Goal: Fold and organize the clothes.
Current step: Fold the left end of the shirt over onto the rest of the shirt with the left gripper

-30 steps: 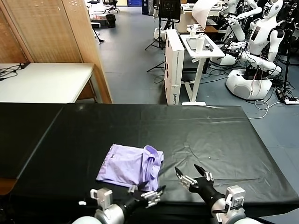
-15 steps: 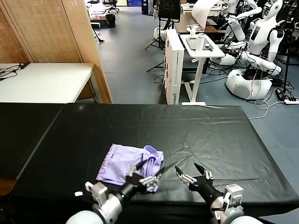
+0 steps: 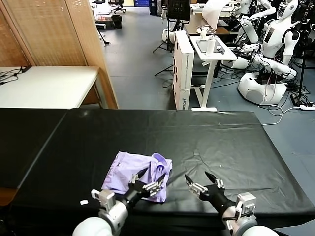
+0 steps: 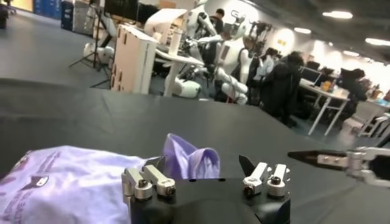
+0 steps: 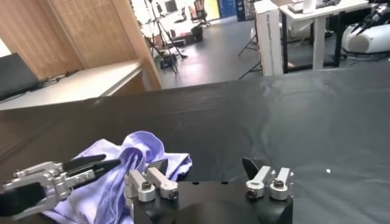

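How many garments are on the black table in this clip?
1: a lavender T-shirt, partly folded, near the table's front edge, left of centre, under the open left gripper. Nothing else shows; folds could hide more.

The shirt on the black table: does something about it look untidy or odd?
Yes. The lavender T-shirt lies partly folded, but its right edge is bunched up and stands off the black table. The open left hand hovers over it; the open right hand waits beside it.

Left end effector (image 3: pixel 149 178) and right end effector (image 3: pixel 200 179), both wide open, low, side by side.
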### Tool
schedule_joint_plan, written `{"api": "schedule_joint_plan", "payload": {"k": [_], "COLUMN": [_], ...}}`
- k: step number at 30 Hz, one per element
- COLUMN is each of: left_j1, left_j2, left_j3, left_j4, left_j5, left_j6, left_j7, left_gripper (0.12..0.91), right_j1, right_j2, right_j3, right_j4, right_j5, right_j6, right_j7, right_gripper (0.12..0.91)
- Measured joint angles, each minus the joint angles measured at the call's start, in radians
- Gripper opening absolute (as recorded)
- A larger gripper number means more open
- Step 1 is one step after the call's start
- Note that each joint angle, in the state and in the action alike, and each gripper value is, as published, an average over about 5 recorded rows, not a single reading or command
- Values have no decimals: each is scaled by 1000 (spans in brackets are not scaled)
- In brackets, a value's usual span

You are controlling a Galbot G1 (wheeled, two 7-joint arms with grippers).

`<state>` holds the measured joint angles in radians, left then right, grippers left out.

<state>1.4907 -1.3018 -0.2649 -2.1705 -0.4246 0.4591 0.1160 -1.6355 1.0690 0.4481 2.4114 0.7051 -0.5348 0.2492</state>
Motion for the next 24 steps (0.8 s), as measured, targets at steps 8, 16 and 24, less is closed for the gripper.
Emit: {"api": "schedule_joint_plan", "payload": {"k": [8,16,24], "left_j1": [-43,-92,-135], "left_j2": [-15,-20,-30], "left_j3": [66,117,147], "left_j4": [57,109,160], "left_j5": [0,0,0], "left_j6": [-11,-13,-7], "left_j7": [4,5,3], "left_gripper": [907,907,907], "right_j1": [-15,-34,-55], "right_j2": [2,16,28], "right_j3": [15,26,38], "right_j4": [9,22,32], "right_j5": [-3,-14,-25], "right_j6": [0,-1,-1], "right_j7": [1,2,2], "right_gripper": [907,907,907]}}
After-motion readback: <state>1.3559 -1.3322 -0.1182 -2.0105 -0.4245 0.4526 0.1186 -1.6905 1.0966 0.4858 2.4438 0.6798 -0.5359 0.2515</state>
